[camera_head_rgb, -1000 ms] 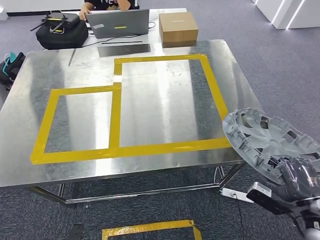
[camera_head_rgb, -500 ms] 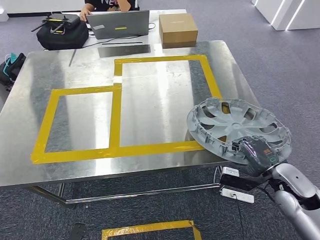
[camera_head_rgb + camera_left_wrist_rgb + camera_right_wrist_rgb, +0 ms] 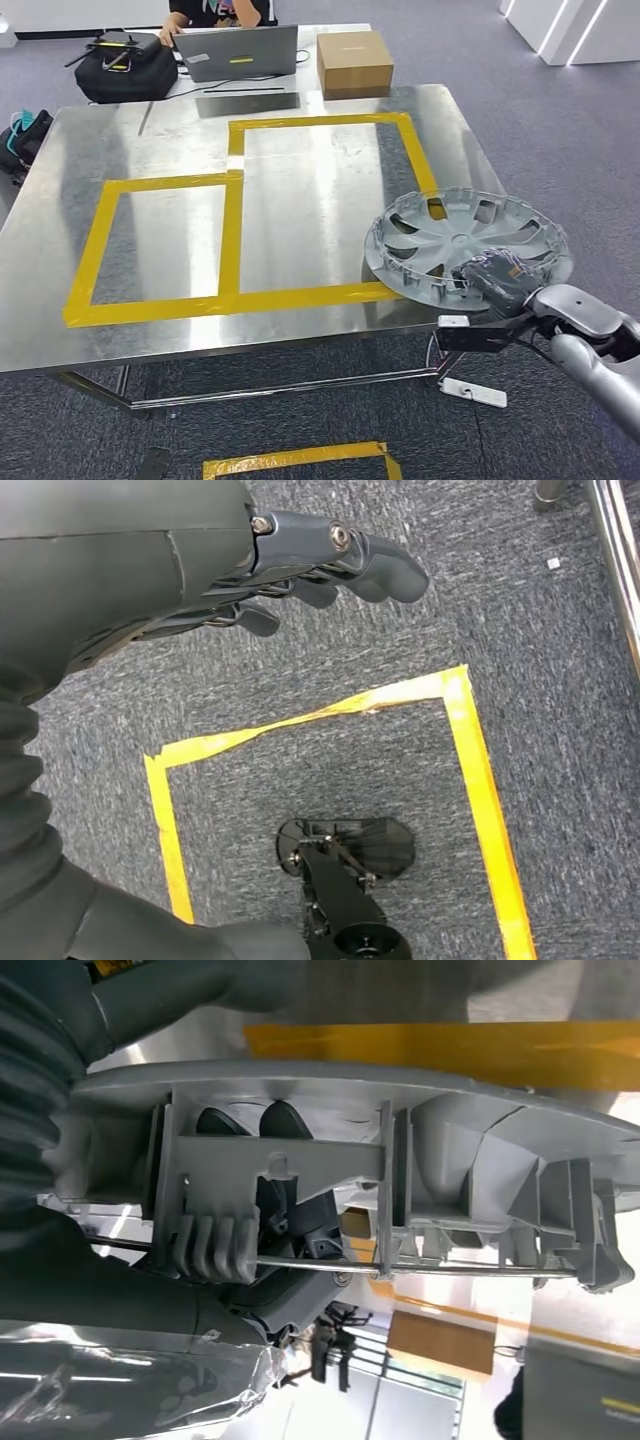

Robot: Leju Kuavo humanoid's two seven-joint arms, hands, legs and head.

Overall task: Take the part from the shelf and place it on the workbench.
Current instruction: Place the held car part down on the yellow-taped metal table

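The part is a grey wheel cover (image 3: 453, 240), held nearly flat just above the near right corner of the steel workbench (image 3: 173, 230). My right hand (image 3: 502, 282) grips its near rim, and part of the disc hangs past the table's edge. Up close, the right wrist view has the cover's ribbed underside (image 3: 392, 1160) with my dark fingers (image 3: 283, 1125) hooked through an opening. My left hand (image 3: 226, 570) hangs over the carpet, fingers apart, holding nothing.
Yellow tape marks two joined rectangles (image 3: 234, 230) on the workbench. A laptop (image 3: 234, 50), a cardboard box (image 3: 355, 62) and a black bag (image 3: 124, 65) stand at the far edge, where a person (image 3: 219, 10) sits. A taped square (image 3: 302, 458) and a white power strip (image 3: 474, 392) lie on the carpet.
My right hand has carried the wheel cover up and leftward from beside the table to over its near right corner, levelling it out.
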